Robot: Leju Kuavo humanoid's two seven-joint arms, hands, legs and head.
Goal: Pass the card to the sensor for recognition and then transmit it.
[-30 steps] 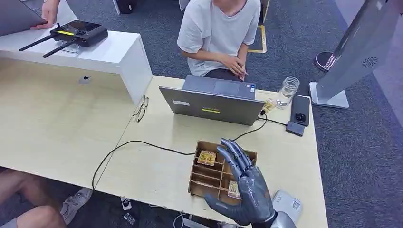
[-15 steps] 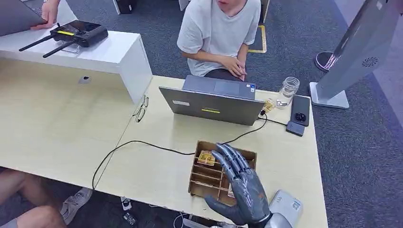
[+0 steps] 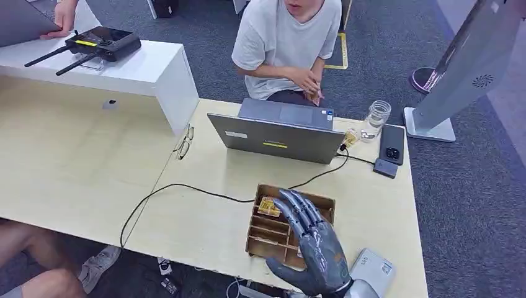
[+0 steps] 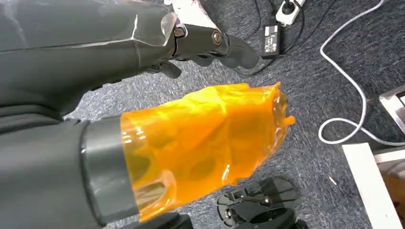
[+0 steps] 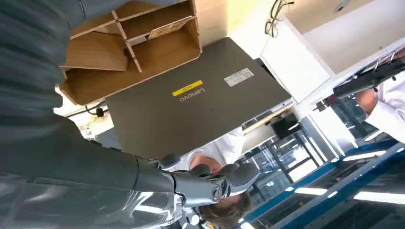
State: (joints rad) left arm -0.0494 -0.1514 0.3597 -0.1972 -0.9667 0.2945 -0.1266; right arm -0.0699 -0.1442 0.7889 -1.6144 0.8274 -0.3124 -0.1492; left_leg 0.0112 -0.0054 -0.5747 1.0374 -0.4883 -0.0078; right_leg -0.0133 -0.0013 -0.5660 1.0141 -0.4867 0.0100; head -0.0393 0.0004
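My right hand [image 3: 312,244] hovers flat with fingers spread over a wooden divided box [image 3: 265,233] at the table's near edge; it holds nothing. One patterned card [image 3: 269,206] lies in a far compartment, left of the fingertips. A second card's edge [image 3: 300,252] peeks out under the palm. The right wrist view shows the box [image 5: 138,47], a card [image 5: 165,27] in it and the hand [image 5: 143,186] with fingers [image 5: 224,181] stretched out. A white sensor unit [image 3: 374,269] sits right of the wrist. My left hand [image 4: 181,133] hangs over the carpet, its thumb wrapped in orange film, gripping nothing.
A grey laptop [image 3: 279,131] stands open beyond the box, with a seated person [image 3: 286,43] behind it. A black cable [image 3: 186,187] crosses the table toward the box. A glass jar [image 3: 376,119], a phone [image 3: 391,146] and glasses [image 3: 183,141] lie on the table.
My right hand has slid a little left and nearer, lower over the box. The card near the palm is more covered now.
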